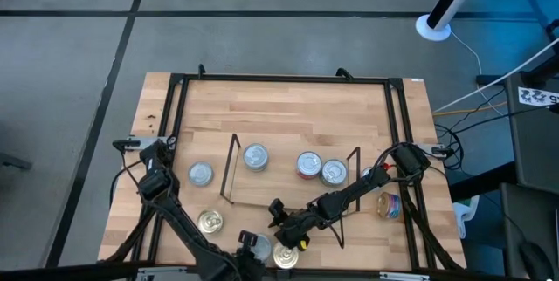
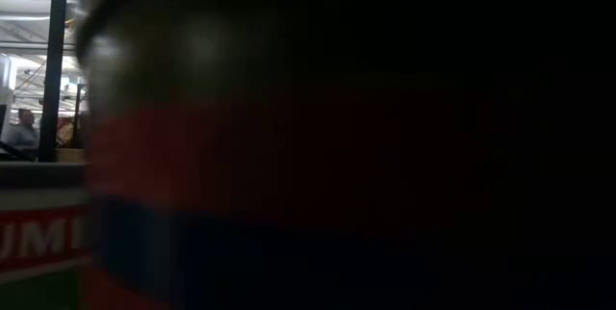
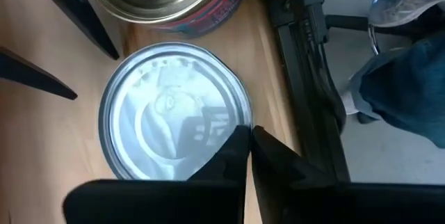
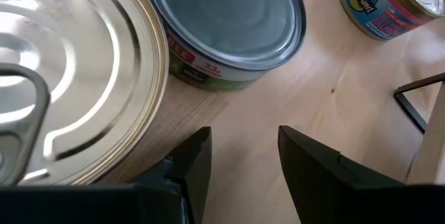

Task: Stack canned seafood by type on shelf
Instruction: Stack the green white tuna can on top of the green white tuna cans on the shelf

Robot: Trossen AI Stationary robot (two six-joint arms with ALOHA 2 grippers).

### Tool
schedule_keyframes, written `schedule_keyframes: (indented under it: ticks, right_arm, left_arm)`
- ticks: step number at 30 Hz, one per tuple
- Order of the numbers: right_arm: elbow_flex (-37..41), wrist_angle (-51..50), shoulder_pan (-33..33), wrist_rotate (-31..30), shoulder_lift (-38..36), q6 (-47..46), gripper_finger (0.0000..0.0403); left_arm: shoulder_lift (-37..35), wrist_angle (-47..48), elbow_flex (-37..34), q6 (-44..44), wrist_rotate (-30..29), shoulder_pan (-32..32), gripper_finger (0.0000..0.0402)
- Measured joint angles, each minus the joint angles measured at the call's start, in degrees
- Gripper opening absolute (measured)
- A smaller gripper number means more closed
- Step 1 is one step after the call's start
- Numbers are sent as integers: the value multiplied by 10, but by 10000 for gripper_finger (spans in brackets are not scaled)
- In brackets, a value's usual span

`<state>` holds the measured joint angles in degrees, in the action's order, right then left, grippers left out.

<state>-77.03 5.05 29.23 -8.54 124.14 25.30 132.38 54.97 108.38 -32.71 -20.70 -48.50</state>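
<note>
Eight tins show from above: three silver-topped tins point(image 1: 255, 156) on the shelf point(image 1: 288, 194), five off it. Left gripper point(image 3: 249, 147) pinched shut, empty; right gripper point(image 4: 245, 156) parted, empty.

Three silver-topped tins point(image 1: 255, 156) stand upright on the shelf point(image 1: 288, 189), others beside it.
</note>
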Motion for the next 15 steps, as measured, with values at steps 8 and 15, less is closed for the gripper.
schedule_keyframes:
  ticks: [8,15]
  right_arm:
    - [0,6,0,-15,-1,5,168]
    - [-11,3,1,-61,-2,25,168]
  left_arm:
    - [-41,1,0,-42,10,13,1]
    - [-71,2,0,-65,10,25,0]
